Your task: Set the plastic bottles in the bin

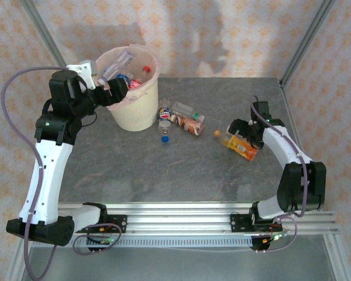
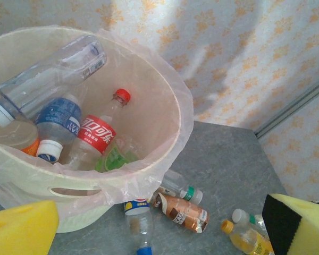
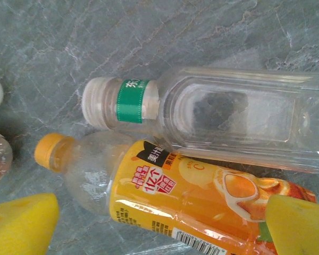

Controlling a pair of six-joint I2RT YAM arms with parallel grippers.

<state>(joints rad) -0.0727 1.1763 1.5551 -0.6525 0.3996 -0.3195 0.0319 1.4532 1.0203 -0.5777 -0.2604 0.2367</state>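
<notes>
The cream bin [image 1: 134,114] with its pink liner stands at the back left. It holds several plastic bottles, among them a red-labelled one [image 2: 96,134], a blue-labelled one [image 2: 59,118] and a big clear one [image 2: 48,74] lying on top. My left gripper [image 1: 116,92] hovers open at the bin's near-left rim [image 2: 149,175], with nothing between its yellow pads [image 2: 21,228]. My right gripper [image 1: 241,136] is open low over an orange-labelled bottle [image 3: 191,196], which lies below its pads [image 3: 295,223]. A clear bottle with a green band [image 3: 228,114] lies against the orange one.
Right of the bin lie three loose bottles: a brown-labelled one [image 2: 183,212], a clear one with a green band [image 2: 182,189] and a blue-capped one [image 2: 139,226]. Metal posts and patterned walls close the table's back and sides.
</notes>
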